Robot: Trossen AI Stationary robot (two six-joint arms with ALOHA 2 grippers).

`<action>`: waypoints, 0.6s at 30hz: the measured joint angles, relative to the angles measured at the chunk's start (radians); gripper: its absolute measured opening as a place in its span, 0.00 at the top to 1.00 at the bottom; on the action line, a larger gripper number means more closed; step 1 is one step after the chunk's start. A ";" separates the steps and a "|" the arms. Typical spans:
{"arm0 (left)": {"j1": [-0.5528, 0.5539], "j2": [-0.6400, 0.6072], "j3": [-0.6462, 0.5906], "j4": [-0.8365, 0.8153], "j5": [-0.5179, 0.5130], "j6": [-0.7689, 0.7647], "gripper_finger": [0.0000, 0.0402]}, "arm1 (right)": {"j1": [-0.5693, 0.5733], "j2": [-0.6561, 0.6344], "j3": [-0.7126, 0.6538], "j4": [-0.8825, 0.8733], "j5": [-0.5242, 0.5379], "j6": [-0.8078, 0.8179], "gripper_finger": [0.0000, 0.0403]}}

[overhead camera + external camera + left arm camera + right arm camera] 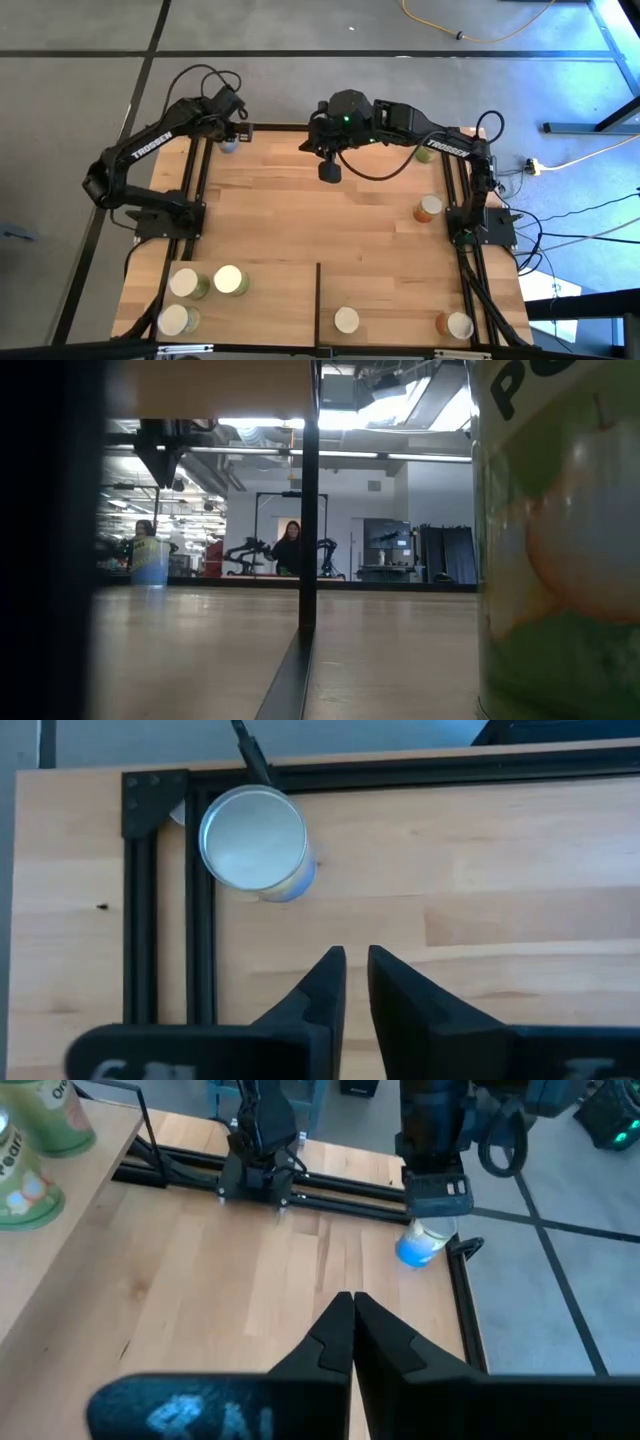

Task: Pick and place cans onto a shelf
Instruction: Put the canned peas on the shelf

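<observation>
A blue-sided can [255, 845] with a pale round top stands upright on the table's far left corner [229, 146]. My left gripper [357, 955] hovers above and just short of it [435, 1192], open by a narrow gap, with nothing between its fingers. My right gripper [352, 1298] is shut and empty, high over the far middle of the table [329, 170]. The shelf [290, 300], a pale panel with a dark divider [318, 290], lies along the near edge and carries several cans, among them a green one [230, 280] and a cream-topped one [346, 320].
An orange can [430, 208] stands near the right arm's base, and a green can [425, 152] partly under the right arm. Black frame rails [200, 910] run beside the blue can. A green can [560, 540] fills the low view's right. People show in the room behind.
</observation>
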 joint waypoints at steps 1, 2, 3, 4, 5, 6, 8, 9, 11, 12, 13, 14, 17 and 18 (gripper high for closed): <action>0.004 0.004 0.000 0.004 0.010 0.000 0.93 | 0.000 0.000 0.000 -0.006 0.000 0.000 0.98; 0.007 0.006 0.000 0.013 0.021 0.000 0.96 | -0.001 0.000 0.000 -0.011 0.000 0.000 0.98; 0.011 0.006 0.000 0.028 0.032 -0.001 0.98 | 0.000 0.000 0.000 -0.015 0.000 0.000 0.98; 0.014 0.006 0.000 0.049 0.044 -0.003 0.99 | -0.001 0.000 0.000 -0.017 0.000 0.000 0.98; 0.016 0.006 0.000 0.073 0.053 -0.004 0.99 | 0.000 0.000 0.000 -0.019 0.000 -0.001 0.98; 0.016 0.006 0.000 0.096 0.057 -0.004 0.99 | 0.000 0.000 0.000 -0.019 0.000 -0.002 0.98; 0.017 0.006 0.000 0.115 0.021 -0.005 1.00 | 0.000 0.000 0.000 -0.019 0.000 -0.003 0.98; 0.022 0.006 0.000 0.112 -0.007 -0.008 1.00 | 0.000 0.000 0.000 -0.019 0.000 -0.003 0.98; 0.035 0.006 0.000 0.087 -0.047 -0.033 1.00 | 0.000 0.000 0.000 -0.019 0.000 -0.003 0.98; 0.042 0.006 0.000 0.075 -0.053 -0.048 1.00 | 0.000 0.000 0.000 -0.019 0.000 -0.004 0.98; 0.048 0.006 0.000 0.065 -0.057 -0.058 1.00 | 0.000 0.000 0.000 -0.019 0.000 -0.011 0.98; 0.054 0.006 0.000 0.051 -0.058 -0.060 1.00 | 0.000 0.000 0.000 -0.020 0.000 -0.022 0.98; 0.068 0.010 0.000 -0.008 -0.070 -0.072 1.00 | 0.000 0.000 0.000 -0.021 0.000 -0.051 0.98; 0.068 0.015 0.000 -0.029 -0.076 -0.084 1.00 | 0.000 0.000 0.000 -0.020 0.000 -0.055 0.98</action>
